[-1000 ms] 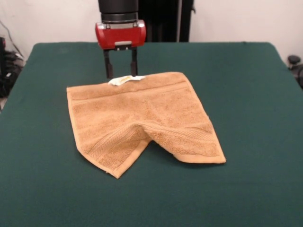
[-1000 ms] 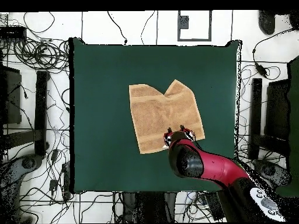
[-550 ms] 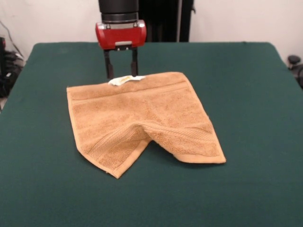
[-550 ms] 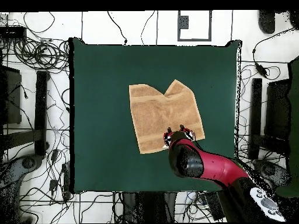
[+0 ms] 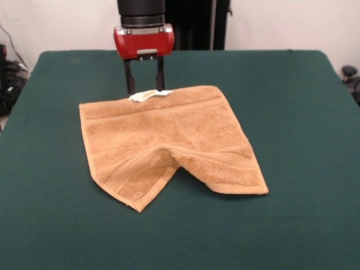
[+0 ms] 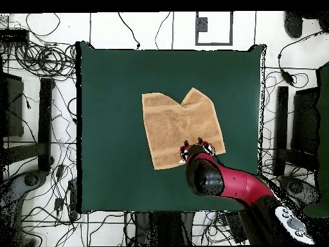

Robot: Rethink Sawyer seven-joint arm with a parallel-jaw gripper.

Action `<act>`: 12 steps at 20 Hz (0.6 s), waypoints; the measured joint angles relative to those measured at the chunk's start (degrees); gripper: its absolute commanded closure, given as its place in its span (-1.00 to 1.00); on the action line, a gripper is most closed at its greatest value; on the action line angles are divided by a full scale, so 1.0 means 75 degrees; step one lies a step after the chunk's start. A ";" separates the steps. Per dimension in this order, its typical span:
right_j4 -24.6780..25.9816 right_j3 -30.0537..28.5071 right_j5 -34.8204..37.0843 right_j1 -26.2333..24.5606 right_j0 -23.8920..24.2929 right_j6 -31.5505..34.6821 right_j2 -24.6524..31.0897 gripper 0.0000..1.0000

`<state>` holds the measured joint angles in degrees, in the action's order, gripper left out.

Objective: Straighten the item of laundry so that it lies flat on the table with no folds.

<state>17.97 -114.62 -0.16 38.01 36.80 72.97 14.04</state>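
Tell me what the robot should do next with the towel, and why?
Probably lower a little and close the fingers on the towel's far edge by the white tag. The open gripper stands right at that edge, and the towel's near side is puckered into a fold on the table, so gripping and pulling that edge could help flatten it.

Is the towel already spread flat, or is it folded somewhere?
Not flat. The towel has its near edge bunched up at the middle, making a notch between two corners. The far edge lies straight.
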 measured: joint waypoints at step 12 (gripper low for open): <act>0.0000 0.0000 0.0186 0.0000 0.0020 0.0000 0.0015 -1.00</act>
<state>17.97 -114.62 1.24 38.01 36.96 72.97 14.16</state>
